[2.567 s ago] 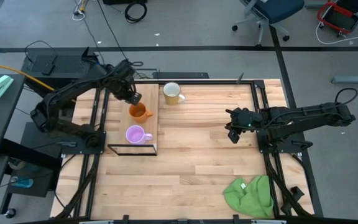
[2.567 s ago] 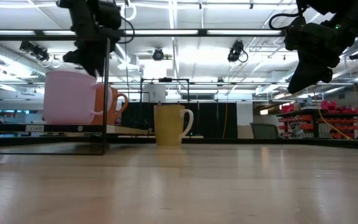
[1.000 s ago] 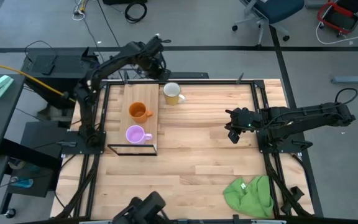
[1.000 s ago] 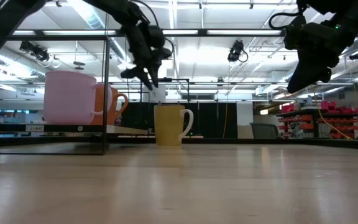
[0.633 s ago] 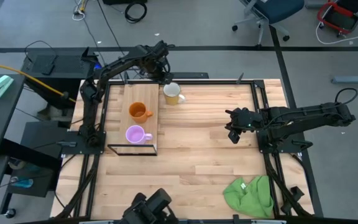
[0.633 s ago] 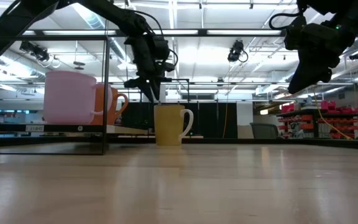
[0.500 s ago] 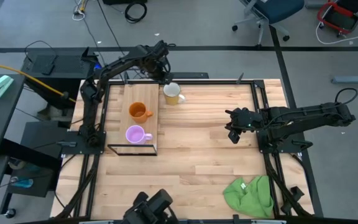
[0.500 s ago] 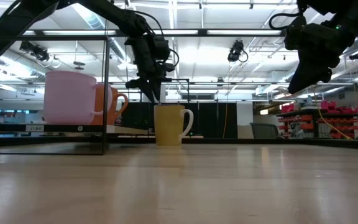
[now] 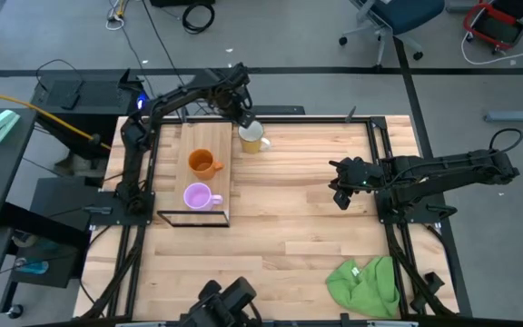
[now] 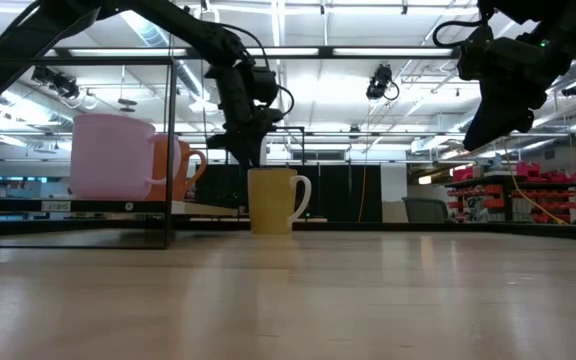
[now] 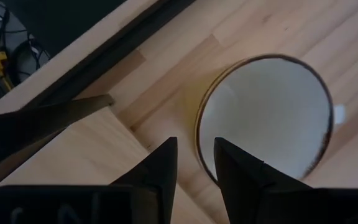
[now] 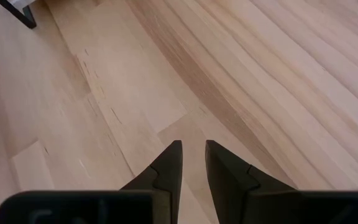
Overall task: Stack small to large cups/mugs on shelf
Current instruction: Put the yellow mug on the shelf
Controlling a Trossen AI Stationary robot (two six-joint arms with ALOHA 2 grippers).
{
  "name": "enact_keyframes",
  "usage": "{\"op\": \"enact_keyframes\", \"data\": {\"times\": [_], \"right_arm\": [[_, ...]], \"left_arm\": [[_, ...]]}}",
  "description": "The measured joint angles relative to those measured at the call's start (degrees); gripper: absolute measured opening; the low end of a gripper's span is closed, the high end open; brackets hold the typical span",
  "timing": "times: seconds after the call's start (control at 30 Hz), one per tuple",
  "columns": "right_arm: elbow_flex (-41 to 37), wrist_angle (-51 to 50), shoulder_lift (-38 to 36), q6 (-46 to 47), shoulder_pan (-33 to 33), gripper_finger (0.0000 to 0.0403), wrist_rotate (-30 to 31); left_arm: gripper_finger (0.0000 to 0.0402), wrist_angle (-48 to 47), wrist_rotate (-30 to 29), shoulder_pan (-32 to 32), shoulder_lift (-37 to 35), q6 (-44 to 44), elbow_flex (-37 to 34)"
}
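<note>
The cream mug stands upright on the tabletop near the far edge, just right of the shelf. The orange mug and the purple mug stand on the shelf plank, the purple one nearer. My left gripper is open and points down just over the cream mug's far-left rim. In the left wrist view one finger stands outside the wall and one over the opening. My right gripper hovers open over the table's right half, above bare wood.
A green cloth lies crumpled at the near right corner. Black frame rails run along the table's left, right and far sides. Bare wood stretches between the shelf and my right arm. The low view shows the cream mug beside the shelf.
My left gripper has come from above the shelf near the orange mug toward the cream mug, moving farther away, to the right and down, until its fingers hang just over the mug's rim. The three mugs have stayed in place.
</note>
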Motion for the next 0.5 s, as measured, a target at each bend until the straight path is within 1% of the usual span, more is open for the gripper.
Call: {"op": "enact_keyframes", "data": {"times": [0.5], "right_arm": [[0.0,0.0,0.0,-0.6,0.0,0.0077,0.0]], "left_arm": [[0.0116,1.7,-0.1,-0.3,0.7,-0.2,0.0]]}}
